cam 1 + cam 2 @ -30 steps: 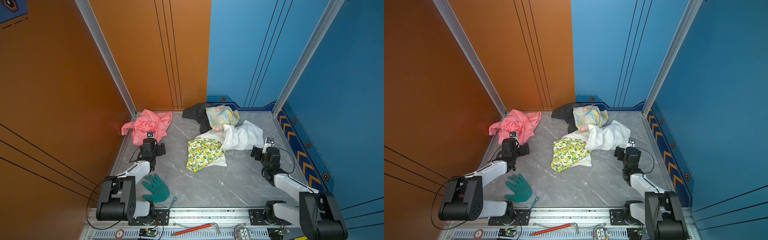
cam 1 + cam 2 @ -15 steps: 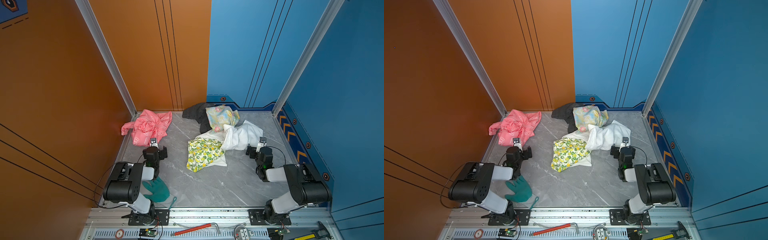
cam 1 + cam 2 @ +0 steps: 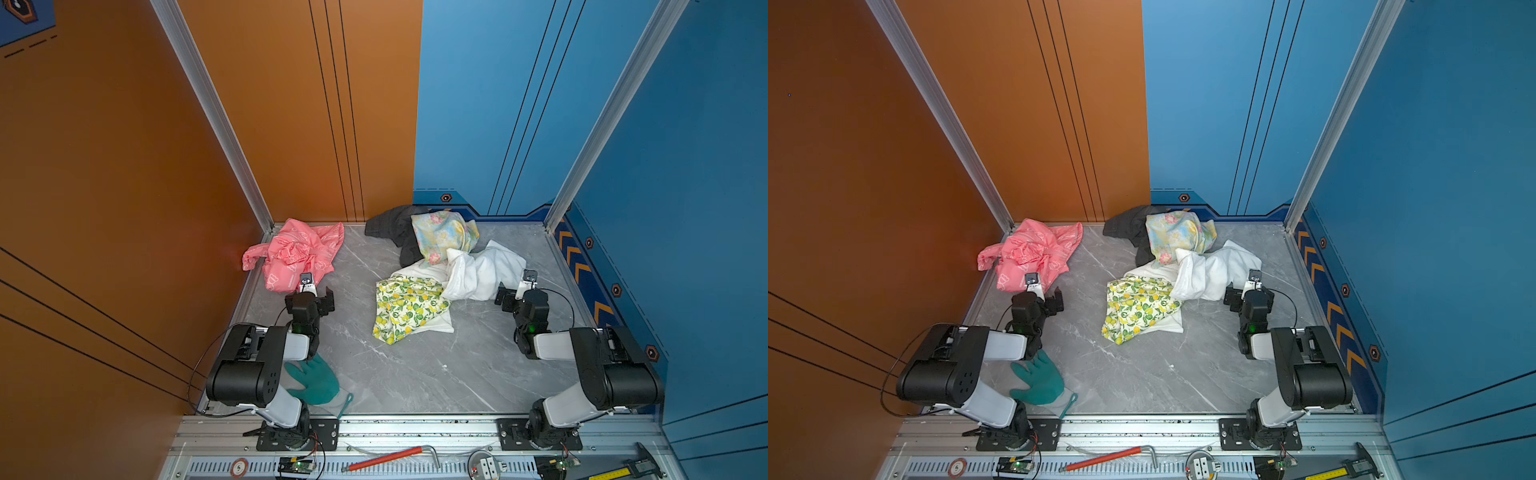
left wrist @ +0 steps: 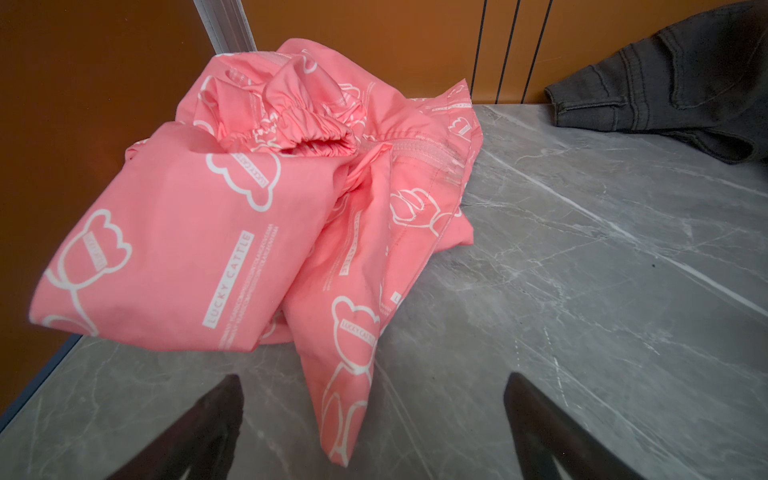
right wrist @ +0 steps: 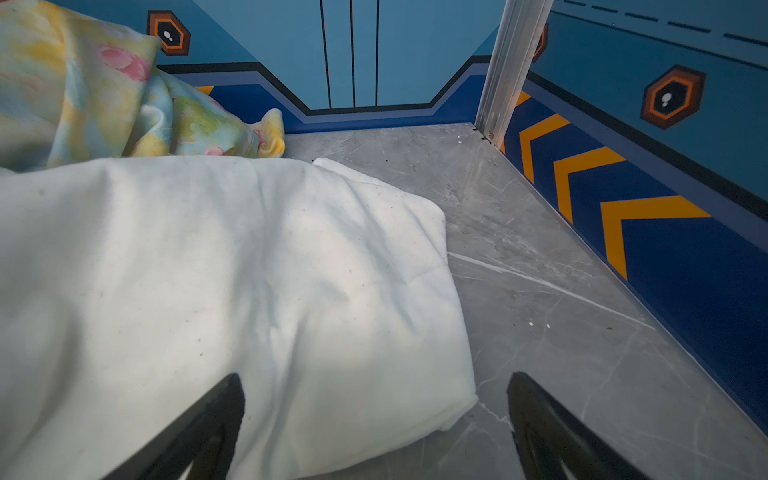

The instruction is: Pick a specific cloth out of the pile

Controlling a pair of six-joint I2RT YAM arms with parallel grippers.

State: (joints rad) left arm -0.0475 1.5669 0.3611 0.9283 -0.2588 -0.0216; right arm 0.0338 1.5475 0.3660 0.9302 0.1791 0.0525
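The cloth (image 3: 299,253) (image 3: 1034,251), coral pink with white bear outlines and a gathered cuff, lies crumpled in the far left corner, apart from the pile (image 3: 440,266) (image 3: 1177,266). My left gripper (image 3: 311,296) (image 3: 1038,297) sits just in front of it, open. In the left wrist view a narrow tail of the cloth (image 4: 199,232) runs between the spread fingers of the left gripper (image 4: 372,378), touching neither. My right gripper (image 3: 515,291) (image 3: 1246,293) (image 5: 375,375) is open at the edge of the pile's white cloth (image 5: 232,270).
The pile holds a lemon-print cloth (image 3: 407,307), a pastel floral piece (image 3: 440,235) and a dark grey piece (image 3: 395,226) (image 4: 673,79). A green glove (image 3: 313,380) lies by the left arm's base. A red-handled tool (image 3: 386,457) rests on the front rail. Walls close in the sides and back.
Both arms have folded up at the front rail, their upper links rising toward the camera. The grippers shifted only slightly and stay open. The cloths have not moved.
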